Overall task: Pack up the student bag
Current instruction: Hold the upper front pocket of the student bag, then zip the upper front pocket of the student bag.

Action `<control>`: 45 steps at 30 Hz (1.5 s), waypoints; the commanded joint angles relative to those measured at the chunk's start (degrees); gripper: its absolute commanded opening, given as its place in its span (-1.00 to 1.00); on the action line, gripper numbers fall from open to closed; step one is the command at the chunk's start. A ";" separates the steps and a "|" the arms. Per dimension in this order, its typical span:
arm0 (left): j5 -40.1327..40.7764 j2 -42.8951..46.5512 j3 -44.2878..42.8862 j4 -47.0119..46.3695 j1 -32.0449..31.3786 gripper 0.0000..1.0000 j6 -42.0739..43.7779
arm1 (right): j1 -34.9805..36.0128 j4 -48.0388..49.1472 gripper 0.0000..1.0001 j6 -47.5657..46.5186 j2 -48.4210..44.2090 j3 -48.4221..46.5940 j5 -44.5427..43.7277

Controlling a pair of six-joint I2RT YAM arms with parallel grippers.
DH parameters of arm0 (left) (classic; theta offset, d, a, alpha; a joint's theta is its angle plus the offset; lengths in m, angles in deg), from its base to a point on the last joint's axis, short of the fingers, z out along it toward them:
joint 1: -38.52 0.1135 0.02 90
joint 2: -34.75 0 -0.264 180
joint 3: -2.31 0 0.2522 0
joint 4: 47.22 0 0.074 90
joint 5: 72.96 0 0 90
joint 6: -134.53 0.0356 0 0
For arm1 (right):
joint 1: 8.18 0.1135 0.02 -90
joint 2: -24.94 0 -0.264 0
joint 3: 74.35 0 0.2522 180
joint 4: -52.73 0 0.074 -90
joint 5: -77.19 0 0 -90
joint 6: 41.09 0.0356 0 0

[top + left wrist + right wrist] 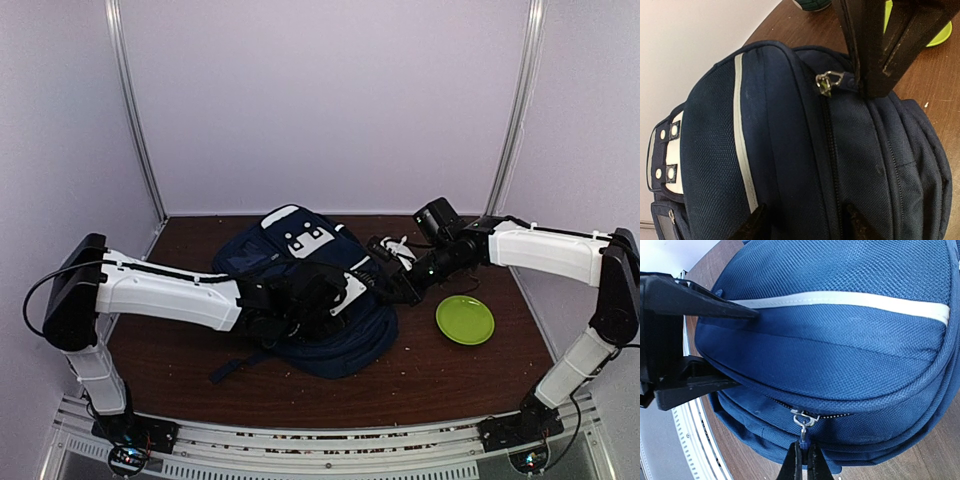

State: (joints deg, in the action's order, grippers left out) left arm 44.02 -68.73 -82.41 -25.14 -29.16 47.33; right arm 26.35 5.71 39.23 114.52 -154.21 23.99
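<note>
The bag [345, 340] lies in the middle of the table [180, 350]. It is soft and slack, so we expect the fabric to fold and drag when it is pulled. The right gripper [802, 465] is closed on the zipper pull [801, 420], which we judge the best place to hold. The left gripper [807, 227] stands open astride the front panel.

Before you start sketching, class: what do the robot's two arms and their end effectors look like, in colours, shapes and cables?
The left arm and right arm have long, smooth white shells linked by blocky black joints. A thin black cable loops beside the left shoulder. The left end effector and right end effector are black, each with two tapering, wedge-shaped fingers.
</note>
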 commanded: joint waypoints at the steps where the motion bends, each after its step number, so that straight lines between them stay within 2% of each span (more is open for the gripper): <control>1: 4.36 -1.33 -1.48 1.59 1.58 -0.12 -0.97 | 0.28 -1.55 -1.00 -0.18 -2.61 0.40 1.90; 9: 3.87 0.54 1.16 2.39 4.02 -0.98 -1.89 | 0.17 -1.76 -1.00 -1.18 -4.03 1.16 0.73; 10: 3.77 1.39 2.05 2.14 4.04 -1.00 -1.83 | 0.11 -1.88 -1.00 -1.23 -4.14 1.18 0.28; 23: -0.17 16.44 13.26 6.12 4.05 -1.00 0.67 | -9.12 -4.52 -1.00 -3.47 2.81 -4.75 -7.21; 31: 7.50 23.34 18.22 10.96 5.52 -1.00 -0.87 | -10.53 -3.61 -1.00 -3.68 4.24 -5.44 -6.41; 35: 5.68 26.05 19.49 9.73 6.33 -0.57 -2.45 | -8.85 -4.23 -1.00 -3.71 2.79 -3.49 -2.42; 39: 0.92 25.32 16.98 7.41 6.04 -0.30 -1.04 | -4.28 -4.69 -1.00 -5.57 -0.18 -0.86 -2.35; 45: -10.37 19.97 11.08 -0.82 4.67 -0.16 3.41 | 0.83 -3.88 -1.00 -5.12 -4.43 1.67 -1.63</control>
State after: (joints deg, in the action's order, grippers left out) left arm 38.77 -45.13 -65.56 -19.35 -24.83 47.66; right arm 25.15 5.26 34.10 114.30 -154.24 24.06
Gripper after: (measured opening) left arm 0.410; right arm 0.028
